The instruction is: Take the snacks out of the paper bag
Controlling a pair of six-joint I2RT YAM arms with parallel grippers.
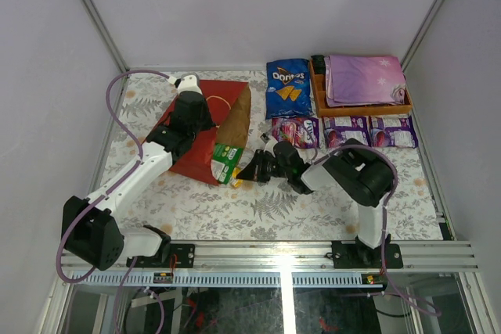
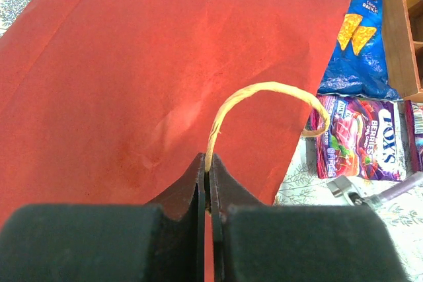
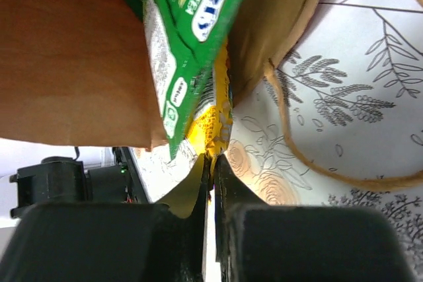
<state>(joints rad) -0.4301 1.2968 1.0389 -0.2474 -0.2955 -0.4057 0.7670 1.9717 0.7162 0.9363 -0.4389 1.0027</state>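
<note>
Overhead, the red paper bag [image 1: 197,158] is held up by its handle over the fern-print table [image 1: 258,209], toward 10 o'clock from its centre. The bag's brown-lined mouth faces 4 o'clock. The left gripper [image 2: 206,163] is clamped on the bag's tan loop handle [image 2: 264,94]. The right gripper [image 3: 211,160] pinches a yellow packet [image 3: 211,120] at the mouth, beside a green packet [image 3: 192,24] poking out. A blue Doritos bag [image 1: 287,87] lies at 12 o'clock, with a Fox's pack [image 1: 296,131] just below it. Two purple packs [image 1: 346,131] lie at 2 o'clock before a wooden tray [image 1: 317,99] holding a purple cloth [image 1: 364,78].
</note>
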